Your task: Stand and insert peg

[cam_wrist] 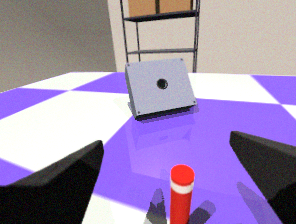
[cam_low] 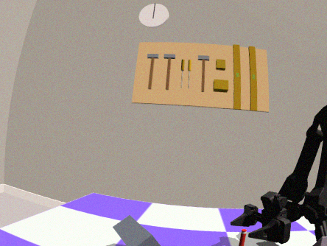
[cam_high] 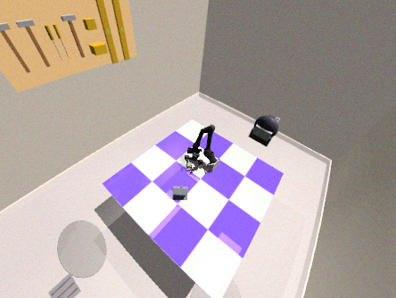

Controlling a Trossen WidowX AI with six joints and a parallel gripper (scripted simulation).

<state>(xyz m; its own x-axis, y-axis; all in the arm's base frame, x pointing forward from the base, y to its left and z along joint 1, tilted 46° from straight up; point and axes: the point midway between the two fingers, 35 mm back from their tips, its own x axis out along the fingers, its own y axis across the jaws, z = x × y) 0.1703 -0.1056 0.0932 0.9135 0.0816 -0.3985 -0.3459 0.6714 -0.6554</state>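
The red peg (cam_high: pixel 191 168) (cam_low: pixel 243 239) (cam_wrist: pixel 180 205) stands upright on the table, its white band near the top; its lower end is cut off in the wrist view and the exterior view. My gripper (cam_low: pixel 241 228) (cam_wrist: pixel 166 141) is wide open, with one finger on each side of the peg in the wrist view and neither touching it. The grey sloped panel (cam_high: pixel 180 190) (cam_low: pixel 132 231) (cam_wrist: pixel 145 92) stands beyond the peg, its face towards me. Its single dark hole (cam_wrist: pixel 162 84) shows near the middle of the face and has nothing in it.
The table (cam_high: pixel 214 196) has a purple and white checked top. Behind the panel in the wrist view stands a shelf rack (cam_wrist: pixel 160 51) with boxes. A tool board (cam_high: pixel 45 78) (cam_low: pixel 141 96) hangs on the wall. A dark chair (cam_high: pixel 267 127) is off the table.
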